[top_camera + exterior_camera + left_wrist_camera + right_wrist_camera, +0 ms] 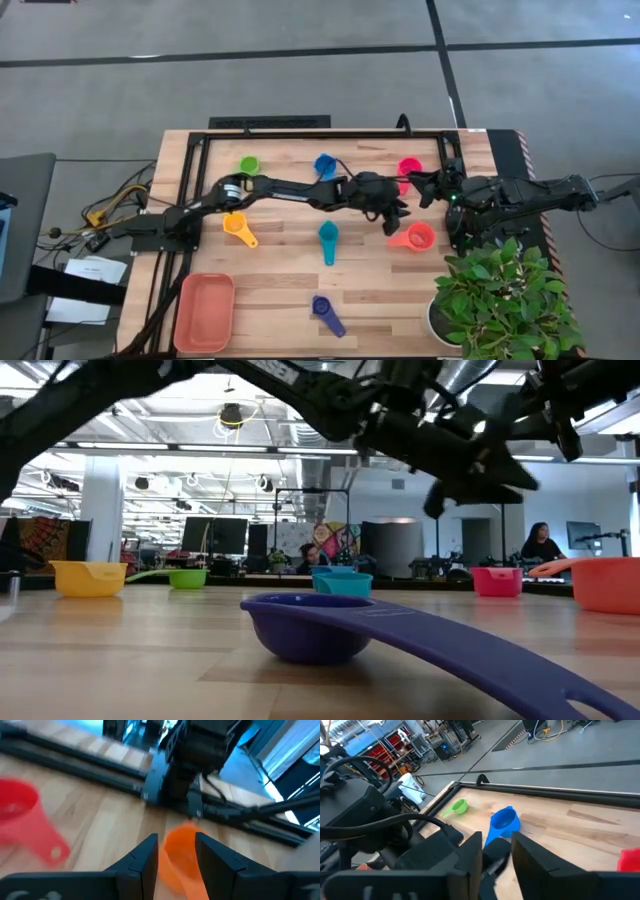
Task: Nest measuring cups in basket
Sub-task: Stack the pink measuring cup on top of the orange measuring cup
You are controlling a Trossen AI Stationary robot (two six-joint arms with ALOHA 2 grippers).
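The left pincer hangs released just beside the coral cup on the counter. The right pincer waits near the pink cup, released. The basket sits well apart.

An open-plan lab or workshop: exposed ceiling ducts, monitors, seated people.

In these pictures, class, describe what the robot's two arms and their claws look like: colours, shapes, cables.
Both arms are dark, slender and jointed. The left claw and right claw each end in two flat, angular dark fingers. Black cables run along the left arm, which has a pale band near its base; the right arm looks alike.
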